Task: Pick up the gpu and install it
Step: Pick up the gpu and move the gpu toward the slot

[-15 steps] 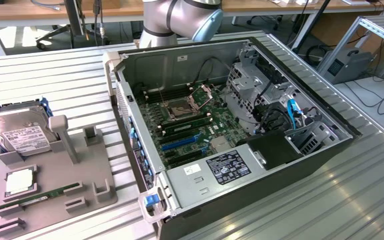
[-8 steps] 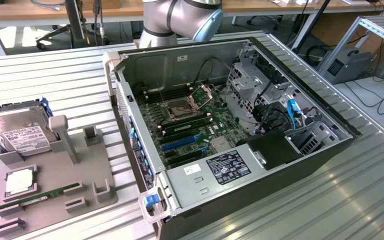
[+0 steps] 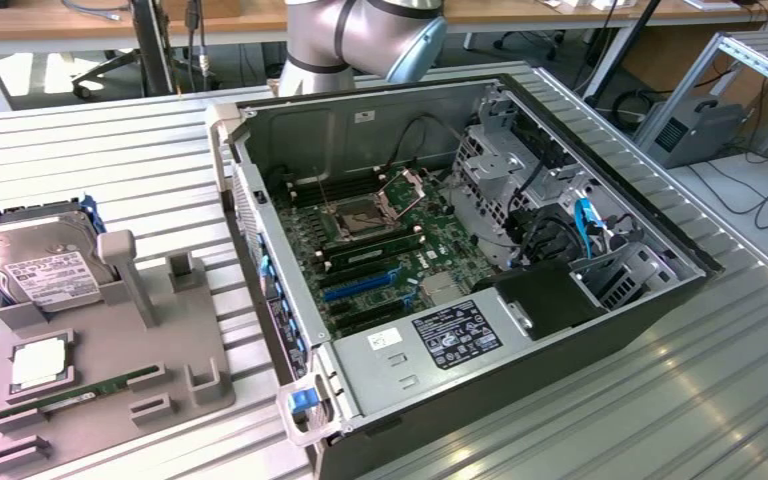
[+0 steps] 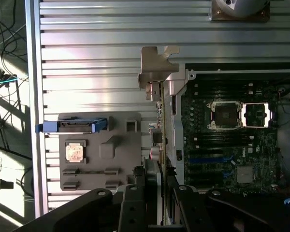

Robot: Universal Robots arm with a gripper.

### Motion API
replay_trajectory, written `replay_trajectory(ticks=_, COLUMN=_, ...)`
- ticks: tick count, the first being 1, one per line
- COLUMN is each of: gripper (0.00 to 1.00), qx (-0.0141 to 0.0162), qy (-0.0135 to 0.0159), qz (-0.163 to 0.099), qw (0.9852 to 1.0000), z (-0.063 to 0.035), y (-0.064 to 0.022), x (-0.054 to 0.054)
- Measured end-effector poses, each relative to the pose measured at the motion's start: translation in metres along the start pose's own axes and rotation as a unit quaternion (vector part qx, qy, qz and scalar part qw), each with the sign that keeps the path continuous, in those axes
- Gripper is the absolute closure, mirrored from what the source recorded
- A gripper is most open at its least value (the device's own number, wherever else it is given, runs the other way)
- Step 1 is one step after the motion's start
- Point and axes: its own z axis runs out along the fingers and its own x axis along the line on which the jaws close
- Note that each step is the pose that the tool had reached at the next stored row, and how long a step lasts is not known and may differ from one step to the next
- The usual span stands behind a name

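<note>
One big metal table (image 3: 117, 150) holds all the things. On it lies a computer case (image 3: 357, 130) with its open side facing up, so nothing covers the inside. Beside the case, on the exterior view's left, sits a gray tray (image 3: 91, 330) with a hard drive (image 3: 37, 265) standing in it.

Inside the case is the green board (image 3: 384, 240), and on it are blue slots (image 3: 357, 285).

The gpu (image 4: 160, 121) is not on the tray or in the case. It is up in the air, held by the gripper (image 4: 160, 186). The black fingers (image 4: 135, 193) are squeezed on the two flat faces of the gpu, so it looks like a thin line. Its long side points straight away from the fingers, with the silver bracket (image 4: 154, 65) at the far end.

In the wrist view the gpu lines up with the case wall, between the tray and the board. The blue slots (image 4: 208, 159) lie to the board side of it. The gpu seems to run across the slots, not along them. The case wall stands close to the slot ends, so that edge looks tight. The way in from above looks open.
</note>
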Motion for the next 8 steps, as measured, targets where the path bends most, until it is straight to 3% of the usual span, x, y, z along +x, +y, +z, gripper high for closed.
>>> replay_trajectory(ticks=8, gripper=0.73, qx=0.0006, qy=-0.0001, qz=0.000, qw=1.0000, z=0.0022, y=-0.0095, x=-0.0001)
